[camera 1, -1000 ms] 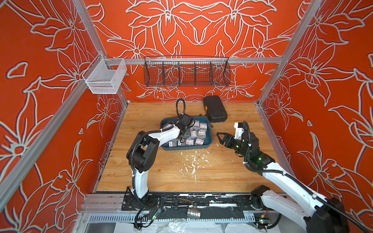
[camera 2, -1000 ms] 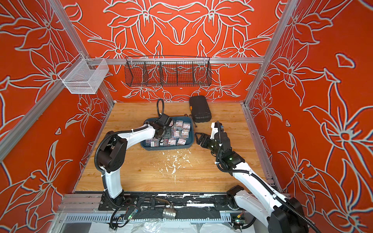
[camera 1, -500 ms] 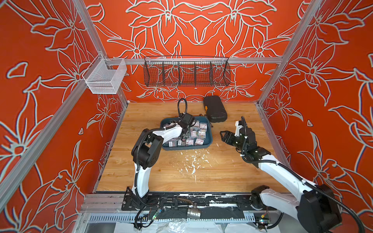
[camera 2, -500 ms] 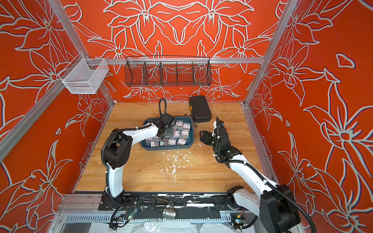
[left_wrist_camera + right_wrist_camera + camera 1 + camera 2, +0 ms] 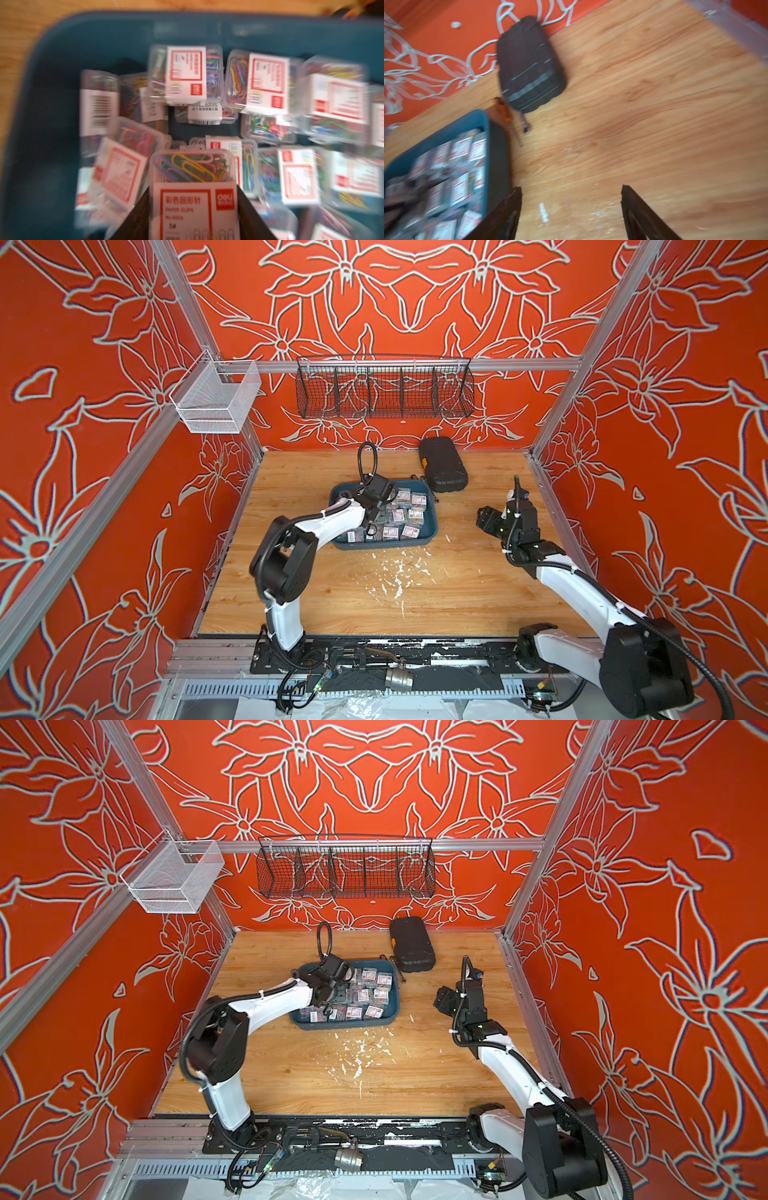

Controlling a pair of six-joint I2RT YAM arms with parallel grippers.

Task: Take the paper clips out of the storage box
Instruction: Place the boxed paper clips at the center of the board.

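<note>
In both top views the storage box (image 5: 384,545) (image 5: 345,1026) sits on the wooden surface (image 5: 332,601) a little behind its middle, with the paper clips (image 5: 409,516) (image 5: 370,994) packed inside it in small clear labelled boxes. The left gripper (image 5: 373,519) (image 5: 328,996) reaches down into the storage box on its left half, but from here its fingers are too small to judge. The right gripper (image 5: 484,520) (image 5: 442,1000) hangs over bare surface to the right of the storage box, well apart from it, with its fingers spread. A black case (image 5: 442,464) (image 5: 411,946) lies near the back wall, just behind the storage box's right corner. White flecks (image 5: 395,576) dot the surface in front of the storage box.

In the left wrist view the left gripper (image 5: 193,187) is clamped on one clip box (image 5: 191,166). Its dark fingers (image 5: 137,218) press against both long sides. That clip box is sharp, with coloured clips showing above its red-and-white label. The other clip boxes (image 5: 268,83) lie blurred in a pile inside the storage box (image 5: 104,41).

In the right wrist view the right gripper (image 5: 571,187) is released, with only bare surface (image 5: 654,124) between its fingers. The storage box (image 5: 446,128) with its paper clips (image 5: 460,149) lies to one side, and the black case (image 5: 529,66) lies beyond.
</note>
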